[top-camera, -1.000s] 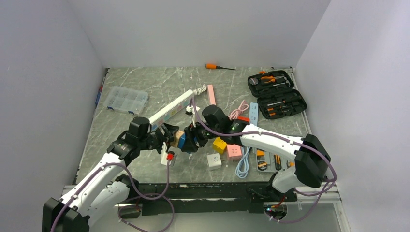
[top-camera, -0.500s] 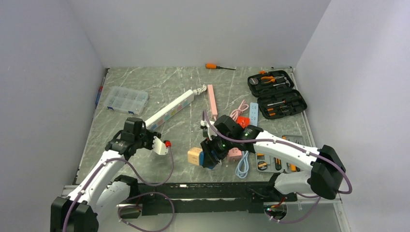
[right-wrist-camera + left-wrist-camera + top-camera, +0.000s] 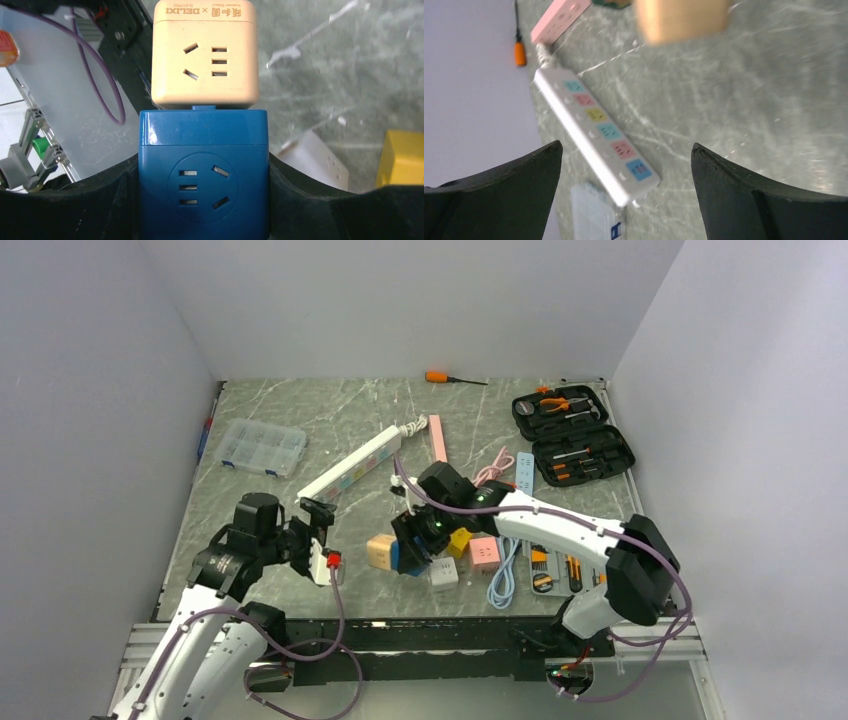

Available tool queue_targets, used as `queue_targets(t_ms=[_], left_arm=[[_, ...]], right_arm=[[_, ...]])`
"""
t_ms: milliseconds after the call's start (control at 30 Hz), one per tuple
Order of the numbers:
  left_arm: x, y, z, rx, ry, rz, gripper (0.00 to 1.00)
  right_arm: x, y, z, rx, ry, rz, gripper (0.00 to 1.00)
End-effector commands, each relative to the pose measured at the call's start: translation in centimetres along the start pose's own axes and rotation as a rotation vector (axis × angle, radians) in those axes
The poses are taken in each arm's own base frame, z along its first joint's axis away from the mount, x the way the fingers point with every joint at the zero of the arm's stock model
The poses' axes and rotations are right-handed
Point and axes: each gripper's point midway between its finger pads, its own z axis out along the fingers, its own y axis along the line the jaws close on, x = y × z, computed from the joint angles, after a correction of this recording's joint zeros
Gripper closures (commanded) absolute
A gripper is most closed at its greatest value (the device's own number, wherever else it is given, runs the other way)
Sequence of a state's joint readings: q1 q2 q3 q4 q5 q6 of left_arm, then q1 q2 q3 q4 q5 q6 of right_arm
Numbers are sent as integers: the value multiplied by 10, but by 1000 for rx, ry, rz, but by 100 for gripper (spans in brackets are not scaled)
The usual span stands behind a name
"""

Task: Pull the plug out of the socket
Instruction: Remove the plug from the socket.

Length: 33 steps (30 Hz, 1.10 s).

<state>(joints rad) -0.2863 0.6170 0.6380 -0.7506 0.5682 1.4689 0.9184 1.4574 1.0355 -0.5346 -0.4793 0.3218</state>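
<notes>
**Two joined cubes in the right claw, left claw empty**

Nearest on the table (image 3: 300, 420) lay one white cube (image 3: 443, 574). One light blue cable (image 3: 503, 582) lay to its right.

Just beyond, at the left, the left claw (image 3: 322, 535) stood spread wide with nothing between its fingers (image 3: 514, 185).

At the centre, the right claw (image 3: 412, 538) pinched the blue cube (image 3: 202, 175) by its two sides. The beige cube (image 3: 205, 55) was joined to the blue cube's outer end by a short blue tab, on the side toward the left claw. Neither cube had come apart from the other.

Right of this pair sat one yellow cube (image 3: 457, 540) and one pink cube (image 3: 485, 554). That made five cubes in all.

Farther back lay three socket strips:
- a long white strip (image 3: 596, 135) with six coloured outlets
- a pink strip (image 3: 437, 437)
- a light blue strip (image 3: 525, 476)

One pink cable (image 3: 495, 468) curled between the pink and light blue strips.

One clear organiser box (image 3: 262, 447) lay far left. One open black tool case (image 3: 573, 435) lay far right. One orange screwdriver (image 3: 445, 378) rested by the back wall.
</notes>
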Motion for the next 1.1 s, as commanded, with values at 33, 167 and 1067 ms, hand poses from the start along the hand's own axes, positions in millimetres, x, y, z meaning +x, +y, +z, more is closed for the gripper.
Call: queue_targets(t_ms=[33,167,1067], left_arm=[[-25,-39,10,139,-128,-49,1],[-22,-30,16,94,-121,-53,1],[-46,-10,14,-7,-222,55,39]], right_arm=[[-72,46,-5,-118,-155,-119,100],[-88,57,1,-135,-171,-133,100],[-115,95,20,-245,-186,-188,100]])
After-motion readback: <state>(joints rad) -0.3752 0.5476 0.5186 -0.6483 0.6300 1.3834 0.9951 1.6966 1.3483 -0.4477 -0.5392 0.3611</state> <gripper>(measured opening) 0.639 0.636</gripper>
